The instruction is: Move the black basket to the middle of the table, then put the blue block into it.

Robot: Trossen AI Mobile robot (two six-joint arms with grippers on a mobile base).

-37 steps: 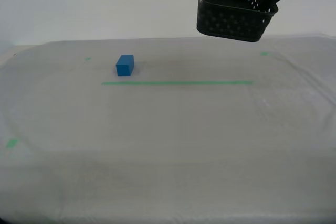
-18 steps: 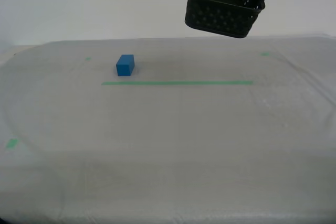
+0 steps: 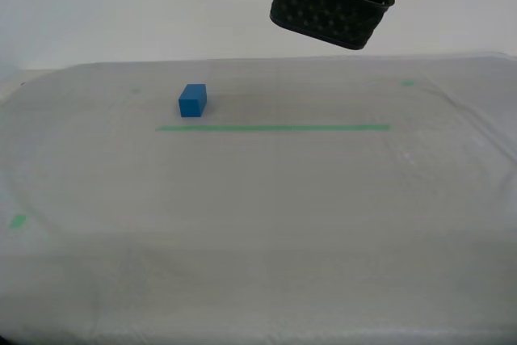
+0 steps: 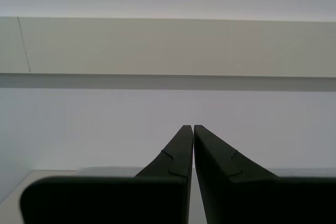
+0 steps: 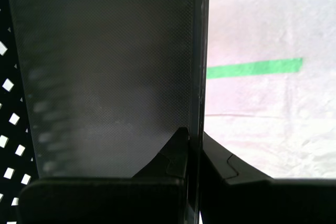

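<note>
Large rounded worktop (image 3: 266, 224) covered in whitish-grey cloth fills most of the exterior view; one long green tape line (image 3: 272, 128) runs across its far half, with small green tape bits (image 3: 17, 220) near the edges. Square black plastic basket (image 3: 327, 2) with perforated low walls hangs in the air, tilted, at the top of the exterior view toward that view's right — clear of the cloth, over the tape line's half on the exterior view's right. My first hand (image 5: 195, 139) has its fingers pinched together on one basket wall: the wall edge runs straight between the two fingertips, smooth basket floor to one side, cloth and green tape to the other. My second hand (image 4: 193, 128) is closed with fingertips all but touching, nothing between them, facing a pale wall (image 4: 168, 51); it does not appear in the exterior view. Small bright-blue solid rectangular block (image 3: 192, 100) sits on the cloth just beyond the tape line, near its end on the exterior view's left — well apart from the basket.
</note>
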